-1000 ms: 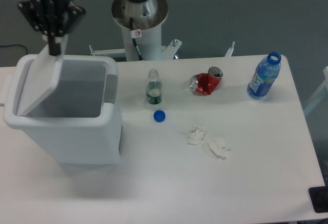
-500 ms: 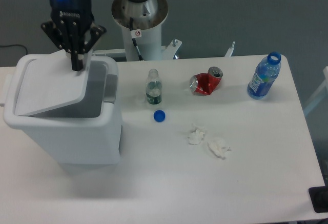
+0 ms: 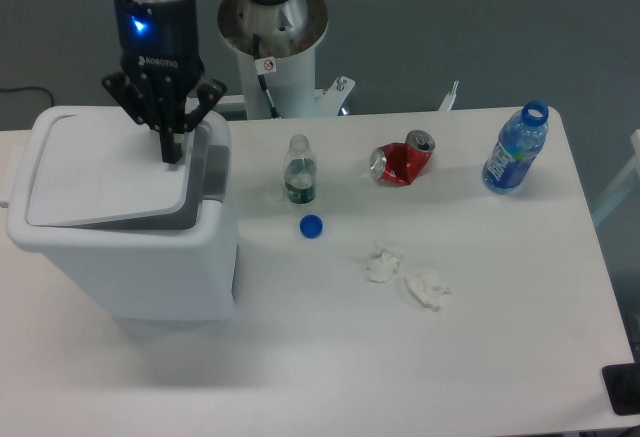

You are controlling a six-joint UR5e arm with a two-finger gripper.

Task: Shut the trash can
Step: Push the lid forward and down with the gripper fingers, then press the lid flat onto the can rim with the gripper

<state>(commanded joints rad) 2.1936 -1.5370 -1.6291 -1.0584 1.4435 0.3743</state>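
Robot arm pressing a trash can lid nearly shut.

At nine o'clock stands the white trash can (image 3: 125, 247); its lid (image 3: 105, 182) is slightly ajar. The gripper (image 3: 172, 152), fingers together holding nothing, touches the lid's three o'clock edge. Best to press straight down, slowly, until the lid seats.

Boxy white trash can (image 3: 150, 257), table's left side, hinged lid (image 3: 105, 170) nearly flat, slightly ajar

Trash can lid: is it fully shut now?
No. The lid of the trash can sits tilted, with a dark gap along its front and right edges, under the hand.
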